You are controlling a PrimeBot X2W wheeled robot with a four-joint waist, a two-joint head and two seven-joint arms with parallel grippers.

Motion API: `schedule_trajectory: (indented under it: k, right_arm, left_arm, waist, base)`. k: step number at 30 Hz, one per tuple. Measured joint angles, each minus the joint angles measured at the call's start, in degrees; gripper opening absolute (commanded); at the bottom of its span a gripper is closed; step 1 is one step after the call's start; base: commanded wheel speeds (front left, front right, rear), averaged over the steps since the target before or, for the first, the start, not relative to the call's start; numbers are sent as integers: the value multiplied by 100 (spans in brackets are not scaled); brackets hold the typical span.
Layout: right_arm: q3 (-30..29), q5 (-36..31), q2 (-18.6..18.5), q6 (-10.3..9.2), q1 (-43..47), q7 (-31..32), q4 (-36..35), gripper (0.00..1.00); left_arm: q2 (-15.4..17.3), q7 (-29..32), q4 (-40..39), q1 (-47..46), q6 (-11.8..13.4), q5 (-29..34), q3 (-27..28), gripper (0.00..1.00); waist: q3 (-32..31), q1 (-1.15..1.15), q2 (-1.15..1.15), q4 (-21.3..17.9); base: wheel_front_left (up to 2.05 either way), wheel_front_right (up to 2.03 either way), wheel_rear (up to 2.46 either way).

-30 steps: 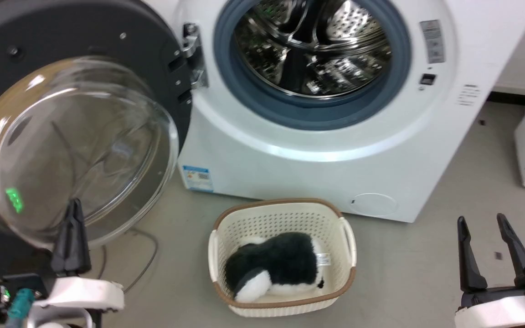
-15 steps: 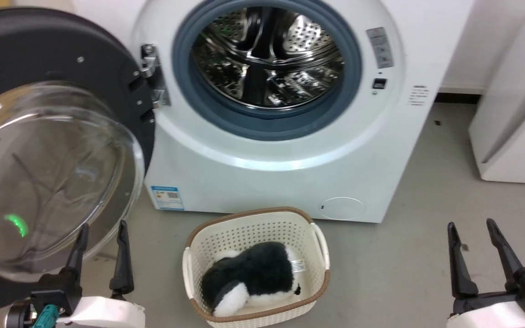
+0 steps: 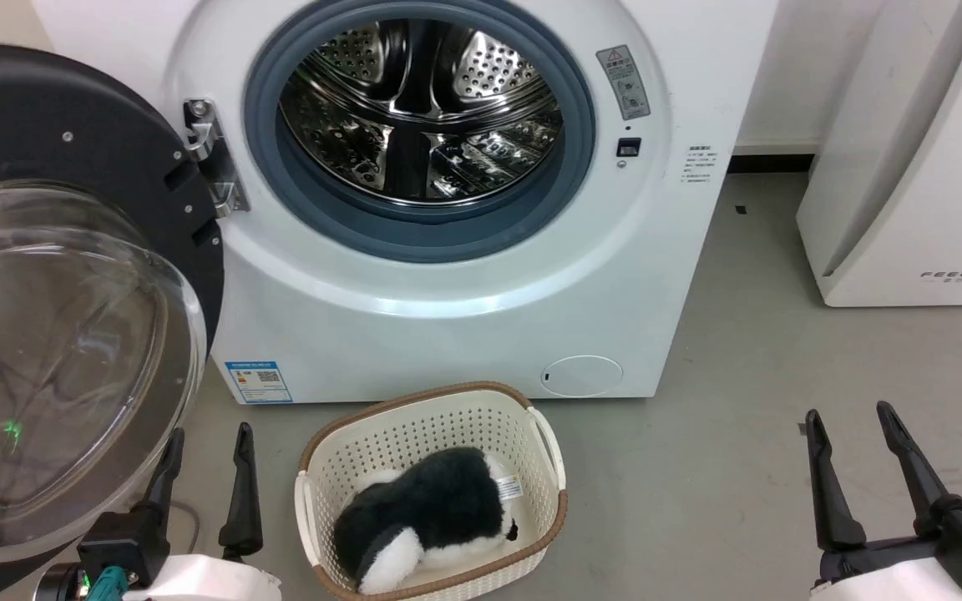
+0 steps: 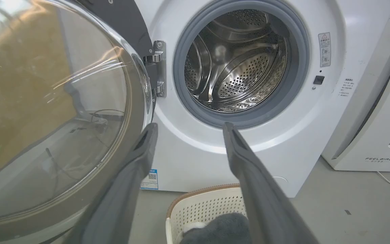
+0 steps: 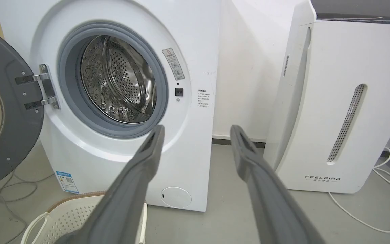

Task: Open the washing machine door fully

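Note:
The washing machine (image 3: 464, 334) (image 4: 188, 162) (image 5: 195, 142) is a white front-loader, its steel drum (image 3: 418, 108) ringed by a grey gasket and laid bare. The washing machine door (image 3: 47, 275) (image 4: 56, 101) (image 5: 2, 112), black with a bulging glass bowl, hangs swung wide to the left on its hinge (image 3: 212, 159). My left gripper (image 3: 207, 436) (image 4: 188, 126) is open, low at the left, just below the glass bowl's edge and holding nothing. Low at the right, my right gripper (image 3: 850, 414) (image 5: 196, 127) is open over the floor, apart from the machine.
A cream basket (image 3: 314, 501) with a black-and-white plush toy (image 3: 427, 513) stands on the grey floor before the machine. A white FEELBIRD appliance (image 3: 915, 167) (image 5: 337, 101) stands to the right, with a white cable (image 5: 381, 217) on the floor.
The head camera has shifted, so the whole scene slides left and down. The left gripper went from shut to open, below the glass bowl. The right gripper stays open.

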Motion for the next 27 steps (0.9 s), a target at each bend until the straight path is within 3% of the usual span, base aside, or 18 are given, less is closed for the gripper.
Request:
schedule_trajectory:
  k: [1,2,27]
  right_arm:
    - [5,0,0,0,0,1,-4,100]
    - [3,0,0,0,-2,2,-4,0]
    - [77,-2,-1,0,-15,211,-2,0]
  left_arm:
    - [-3,0,24,3,5,12,-4,100]
    - [-7,8,30,4,5,15,-8,0]
    - [-13,221,-86,3,86,77,-114,0]
  waist:
    - [1,0,0,-19]
    - [2,0,0,-25]
    - [2,0,0,-5]
  base:
    - [0,0,0]
    - [0,0,0]
    - [0,0,0]
